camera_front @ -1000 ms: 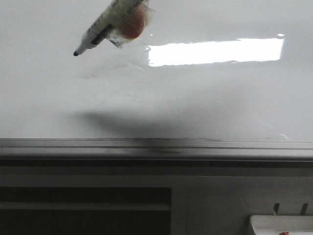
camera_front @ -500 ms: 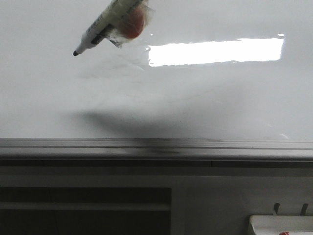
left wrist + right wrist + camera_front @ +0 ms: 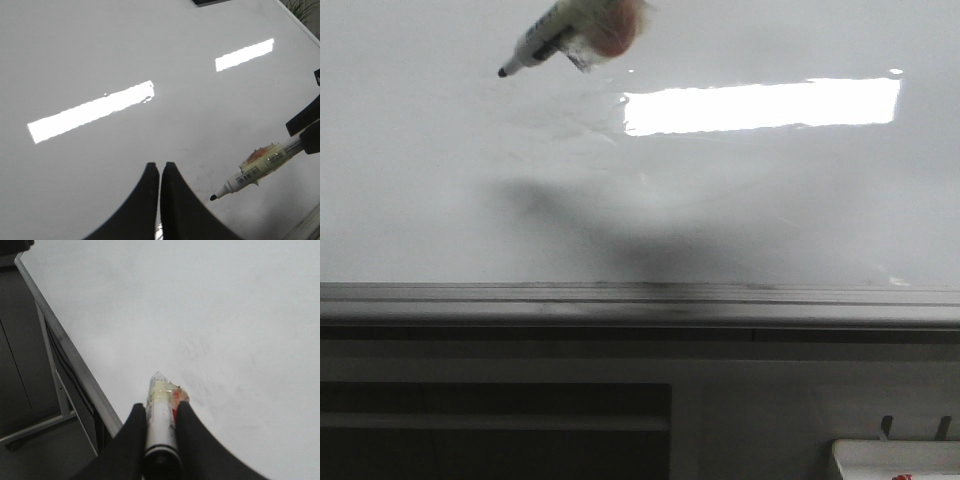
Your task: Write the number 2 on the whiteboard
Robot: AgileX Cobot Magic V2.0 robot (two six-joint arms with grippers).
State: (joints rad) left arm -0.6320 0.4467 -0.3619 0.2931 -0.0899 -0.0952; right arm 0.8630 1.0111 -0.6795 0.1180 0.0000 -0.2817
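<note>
The whiteboard [image 3: 740, 190] is a glossy white board with a bright light reflection and a grey metal lower frame edge [image 3: 640, 300]. No number 2 shows on it, only faint smudges. A white marker [image 3: 552, 34] with a black tip and an orange taped lump points down-left above the board at the top of the front view. My right gripper [image 3: 160, 410] is shut on the marker [image 3: 160, 415]. The marker also shows in the left wrist view [image 3: 260, 167]. My left gripper [image 3: 160, 167] is shut and empty above the board [image 3: 100, 60].
A small white tray [image 3: 898, 460] with red bits sits at the bottom right, below the board frame. A dark recess [image 3: 490, 430] lies under the frame at the left. The marker's shadow [image 3: 620, 235] falls across the lower board.
The marker has moved up and to the right over the board; its tip is now higher. Its shadow has shifted right and grown.
</note>
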